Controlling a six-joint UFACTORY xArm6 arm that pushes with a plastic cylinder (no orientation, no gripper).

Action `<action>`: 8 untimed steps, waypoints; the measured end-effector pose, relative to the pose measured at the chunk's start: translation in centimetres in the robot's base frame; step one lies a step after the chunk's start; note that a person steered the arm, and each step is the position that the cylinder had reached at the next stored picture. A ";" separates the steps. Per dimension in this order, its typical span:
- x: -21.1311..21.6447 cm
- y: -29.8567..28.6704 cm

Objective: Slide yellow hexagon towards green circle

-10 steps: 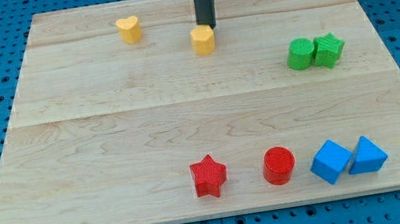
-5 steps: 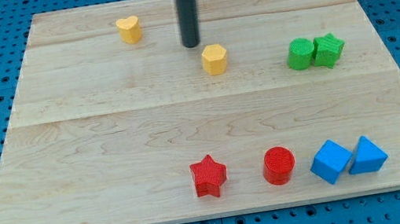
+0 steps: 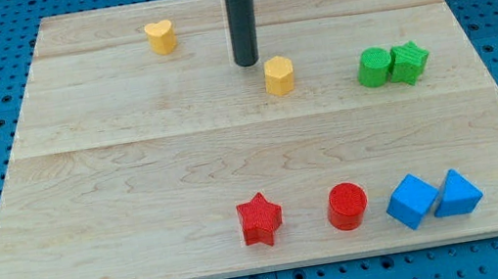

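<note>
The yellow hexagon (image 3: 279, 75) sits on the wooden board (image 3: 136, 176), right of centre in the upper half. The green circle (image 3: 375, 67) lies further to the view's right, touching a green star (image 3: 409, 62). My tip (image 3: 246, 63) is the lower end of the dark rod, just up and left of the yellow hexagon, close beside it with a small gap or light contact; I cannot tell which.
A yellow heart (image 3: 160, 37) sits at the upper left. Along the bottom lie a red star (image 3: 260, 219), a red circle (image 3: 347, 206) and two blue blocks (image 3: 411, 200) (image 3: 457, 193). A blue pegboard surrounds the board.
The yellow hexagon has slid down and to the right, toward the green circle. My tip moved down and left, then followed slightly right behind the hexagon.
</note>
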State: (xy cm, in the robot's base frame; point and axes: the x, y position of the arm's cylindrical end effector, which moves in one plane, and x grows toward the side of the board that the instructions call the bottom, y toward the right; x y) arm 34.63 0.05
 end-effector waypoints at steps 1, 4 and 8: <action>1.1 -0.7; -1.9 2.2; 4.4 2.9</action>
